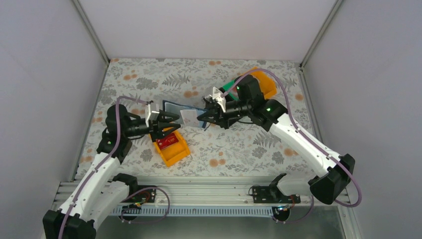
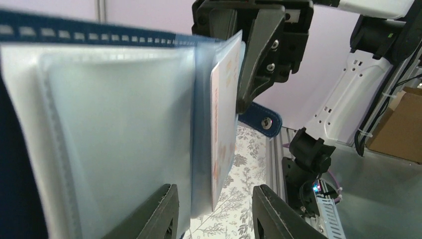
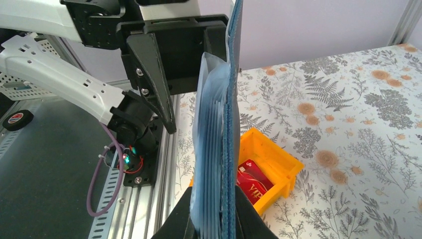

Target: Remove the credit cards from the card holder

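Pale blue clear sleeves (image 2: 114, 139) fill the left wrist view; they belong to the card holder (image 3: 231, 124), which hangs open in the air above the middle of the table (image 1: 234, 149), stretched between the two arms. One of the credit cards, a pinkish-white card (image 2: 224, 124), stands on edge among the sleeves on the right, partly out of its pocket. The navy snap tab (image 2: 261, 119) pokes out just behind it.

Coming from the right, the right gripper (image 3: 211, 219) is pressed together on the card holder, its fingers on either side of the navy cover and the stack of sleeves. From the left, the left gripper (image 2: 214, 194) has its fingers spread, and the lower edges of the sleeves and the pinkish-white card lie in the gap; I cannot tell whether either finger touches them.

Below the holder, near the left arm, an orange bin (image 3: 286, 174) sits on the flowered table with a red card (image 3: 254, 179) lying flat inside. Far right, behind the right arm, are a second orange bin (image 1: 266, 82) and a green bin (image 1: 230, 87), both partly hidden.
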{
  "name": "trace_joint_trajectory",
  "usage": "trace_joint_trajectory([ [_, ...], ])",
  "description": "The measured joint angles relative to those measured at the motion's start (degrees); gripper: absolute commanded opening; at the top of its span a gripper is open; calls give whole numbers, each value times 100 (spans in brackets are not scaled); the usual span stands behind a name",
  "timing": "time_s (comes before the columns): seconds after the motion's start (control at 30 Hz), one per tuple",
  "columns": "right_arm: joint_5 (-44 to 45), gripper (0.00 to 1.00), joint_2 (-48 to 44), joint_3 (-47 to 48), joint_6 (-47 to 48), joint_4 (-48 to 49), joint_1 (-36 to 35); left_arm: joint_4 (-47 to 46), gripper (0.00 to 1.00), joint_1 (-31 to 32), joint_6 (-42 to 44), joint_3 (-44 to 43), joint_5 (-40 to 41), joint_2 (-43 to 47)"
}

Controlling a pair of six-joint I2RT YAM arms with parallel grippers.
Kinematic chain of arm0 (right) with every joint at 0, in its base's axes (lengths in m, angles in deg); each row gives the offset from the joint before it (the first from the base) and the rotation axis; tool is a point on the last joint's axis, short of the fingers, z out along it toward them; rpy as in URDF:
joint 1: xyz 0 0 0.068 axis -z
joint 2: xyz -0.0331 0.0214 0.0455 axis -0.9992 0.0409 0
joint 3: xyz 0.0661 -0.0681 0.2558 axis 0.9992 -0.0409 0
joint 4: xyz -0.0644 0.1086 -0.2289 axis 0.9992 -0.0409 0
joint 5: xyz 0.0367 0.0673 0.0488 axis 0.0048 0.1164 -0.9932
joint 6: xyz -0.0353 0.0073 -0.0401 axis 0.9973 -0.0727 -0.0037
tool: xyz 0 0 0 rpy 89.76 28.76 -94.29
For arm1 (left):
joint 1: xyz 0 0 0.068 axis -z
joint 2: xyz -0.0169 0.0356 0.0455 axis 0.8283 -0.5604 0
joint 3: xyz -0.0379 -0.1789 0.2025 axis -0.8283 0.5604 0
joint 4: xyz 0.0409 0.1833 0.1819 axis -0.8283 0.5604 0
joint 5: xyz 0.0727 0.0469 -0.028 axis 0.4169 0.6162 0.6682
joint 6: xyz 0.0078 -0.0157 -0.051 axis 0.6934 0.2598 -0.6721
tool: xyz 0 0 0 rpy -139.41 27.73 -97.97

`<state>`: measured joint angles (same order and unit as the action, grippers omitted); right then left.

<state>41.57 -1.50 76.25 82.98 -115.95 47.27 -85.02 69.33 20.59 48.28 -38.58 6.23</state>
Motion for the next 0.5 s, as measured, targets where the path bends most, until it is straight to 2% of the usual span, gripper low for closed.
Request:
trace_joint_trajectory([
  [0.2, -83, 4, 2, 37, 70, 9, 55, -472, 41, 68, -354, 74, 2, -140],
  [0.27, -122, 4, 2, 50, 74, 22, 55, -778, 39, 144, -551, 76, -24, -186],
  [0.4, -247, 4, 22, 52, 72, 50, 55, -1126, 29, 297, -745, 74, -28, -247],
  [0.47, -304, 4, 37, 52, 72, 52, 55, -1237, 19, 354, -804, 74, -9, -282],
  [0.5, -337, 4, 50, 52, 72, 52, 55, -1283, 10, 376, -826, 76, 4, -299],
])
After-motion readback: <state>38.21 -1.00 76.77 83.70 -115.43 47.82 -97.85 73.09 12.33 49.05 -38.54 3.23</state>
